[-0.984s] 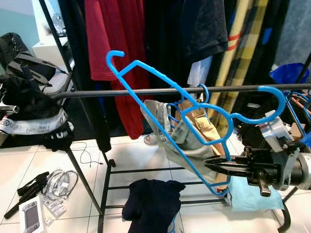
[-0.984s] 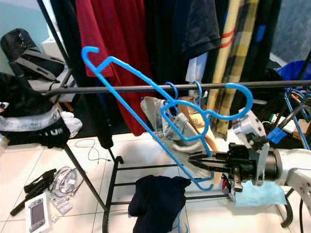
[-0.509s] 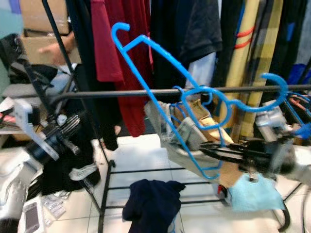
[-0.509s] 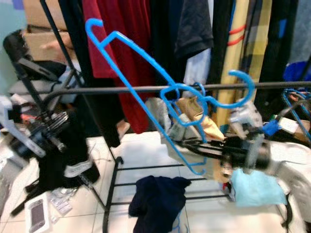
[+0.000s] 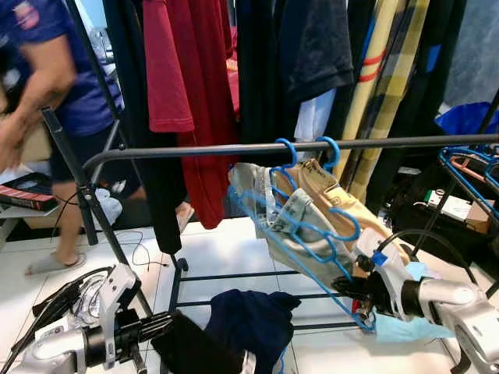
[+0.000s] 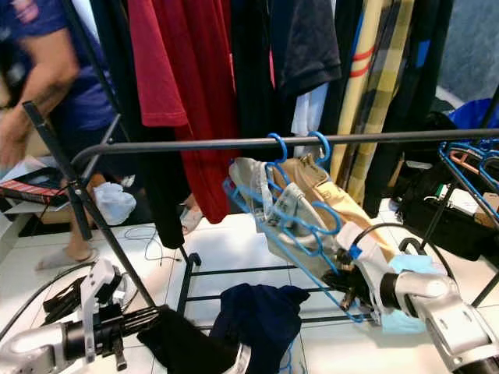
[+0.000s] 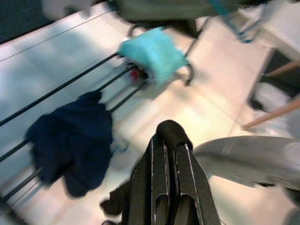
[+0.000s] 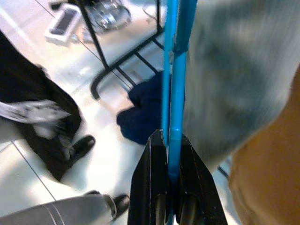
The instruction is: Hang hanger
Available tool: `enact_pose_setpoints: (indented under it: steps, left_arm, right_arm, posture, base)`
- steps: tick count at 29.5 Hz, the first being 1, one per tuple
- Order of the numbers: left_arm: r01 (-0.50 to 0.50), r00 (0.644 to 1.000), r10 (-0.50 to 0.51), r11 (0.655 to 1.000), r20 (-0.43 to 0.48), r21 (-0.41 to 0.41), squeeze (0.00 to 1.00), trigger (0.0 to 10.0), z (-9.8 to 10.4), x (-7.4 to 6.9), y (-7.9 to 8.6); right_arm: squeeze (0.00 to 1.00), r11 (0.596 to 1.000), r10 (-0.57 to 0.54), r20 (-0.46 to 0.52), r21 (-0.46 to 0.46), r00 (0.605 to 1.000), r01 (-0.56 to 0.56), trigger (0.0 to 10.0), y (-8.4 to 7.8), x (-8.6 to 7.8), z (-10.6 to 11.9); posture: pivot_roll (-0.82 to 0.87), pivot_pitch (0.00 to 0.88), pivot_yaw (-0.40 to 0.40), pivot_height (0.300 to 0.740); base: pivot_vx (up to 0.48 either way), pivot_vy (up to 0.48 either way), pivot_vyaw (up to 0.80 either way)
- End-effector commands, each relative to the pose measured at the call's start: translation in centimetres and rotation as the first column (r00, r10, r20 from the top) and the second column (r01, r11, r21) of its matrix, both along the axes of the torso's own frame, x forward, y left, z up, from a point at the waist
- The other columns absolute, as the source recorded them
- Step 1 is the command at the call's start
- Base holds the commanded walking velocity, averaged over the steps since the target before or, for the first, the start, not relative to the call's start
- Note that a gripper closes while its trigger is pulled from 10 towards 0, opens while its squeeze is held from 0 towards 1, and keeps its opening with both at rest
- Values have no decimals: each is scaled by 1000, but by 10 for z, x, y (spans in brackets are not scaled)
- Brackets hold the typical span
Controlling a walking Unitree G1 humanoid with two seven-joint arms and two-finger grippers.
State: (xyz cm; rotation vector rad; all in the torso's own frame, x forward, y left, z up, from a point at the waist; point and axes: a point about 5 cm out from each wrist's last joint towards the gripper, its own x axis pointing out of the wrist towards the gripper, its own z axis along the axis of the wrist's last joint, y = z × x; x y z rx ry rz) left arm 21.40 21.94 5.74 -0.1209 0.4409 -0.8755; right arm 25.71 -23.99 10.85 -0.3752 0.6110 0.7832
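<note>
A dark rail [image 5: 195, 149] crosses the scene, and two blue hanger hooks [image 5: 287, 146] sit over it. The blue hangers [image 5: 312, 238] slope down to the right and carry grey and tan trousers [image 5: 312, 214]. My right gripper [image 5: 352, 294] is low on the right, shut on the shoulder of a blue hanger [image 8: 177, 70], as the right wrist view shows. My left gripper [image 5: 165, 322] is low at the left near the floor, with its fingers [image 7: 161, 159] shut. A black shape [image 5: 195, 351] lies beside its tips; I cannot tell whether it is held.
A person [image 5: 47, 86] in a blue shirt stands at the left by the rack's leg [image 5: 86, 202]. Red and dark clothes [image 5: 168, 62] hang behind. A navy garment [image 5: 253, 315] and a light blue cloth [image 5: 401, 329] lie on the lower bars. More blue hangers [image 5: 468, 167] hang at the right.
The raised hanger has come down so that its hook sits below the rail, with my right gripper lower. My left arm dropped towards the floor. A person has walked in at the left.
</note>
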Motion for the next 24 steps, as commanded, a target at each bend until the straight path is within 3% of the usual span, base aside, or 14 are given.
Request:
enact_pose_setpoints:
  steps: [1,3,5,12,14,15,18,19,21,22,24]
  left_arm:
    - [-64,998,65,997,-20,37,0,10000,-10,4,2]
    - [-109,993,111,993,-37,49,0,10000,-16,8,0]
    - [-162,981,172,980,-84,117,0,10000,-34,19,-8]
    - [-203,968,223,964,-111,169,0,10000,-47,28,-15]
    - [-229,959,254,955,-124,188,0,10000,-52,33,-19]
    - [-272,940,308,936,-148,224,0,10000,-61,39,-25]
    - [-272,940,308,936,-148,224,0,10000,-61,39,-25]
    - [-294,925,342,919,-163,261,0,10000,-69,42,-31]
    - [-294,925,342,919,-163,261,0,10000,-69,42,-31]
    - [-339,894,405,891,-192,302,0,10000,-78,42,-36]
    - [-339,894,405,891,-192,302,0,10000,-78,42,-36]
  right_arm:
    - [0,1000,4,-35,-26,999,-5,10000,0,-5,-13]
    - [0,999,1,-55,-36,998,-3,10000,1,-7,-21]
    - [0,997,-20,-91,-73,996,14,10000,-1,-9,-43]
    - [0,995,-48,-108,-92,993,38,10000,-2,-10,-61]
    - [0,993,-85,-115,-87,990,75,10000,-1,-10,-71]
    - [0,985,-163,-120,-74,979,155,10000,1,-8,-86]
    - [0,985,-163,-120,-74,979,155,10000,1,-8,-86]
    - [0,971,-237,-129,-68,963,230,10000,3,-8,-99]
    - [0,971,-237,-129,-68,963,230,10000,3,-8,-99]
    - [0,934,-357,-147,-49,923,354,10000,4,-9,-114]
    - [0,934,-357,-147,-49,923,354,10000,4,-9,-114]
  posture:
    - [-56,0,54,740]
    - [-56,0,54,740]
    - [-57,0,51,740]
    - [-54,0,47,740]
    - [-56,0,48,740]
    - [-55,0,48,740]
    - [-55,0,48,740]
    - [-53,0,48,740]
    - [-53,0,48,740]
    - [-50,0,44,740]
    - [-50,0,44,740]
  base:
    - [-428,0,0]
    - [-426,0,0]
    - [-424,0,0]
    - [-407,0,0]
    - [-412,0,0]
    - [-300,0,0]
    - [-300,0,0]
    - [-315,0,0]
    - [-315,0,0]
    - [-315,0,0]
    - [-315,0,0]
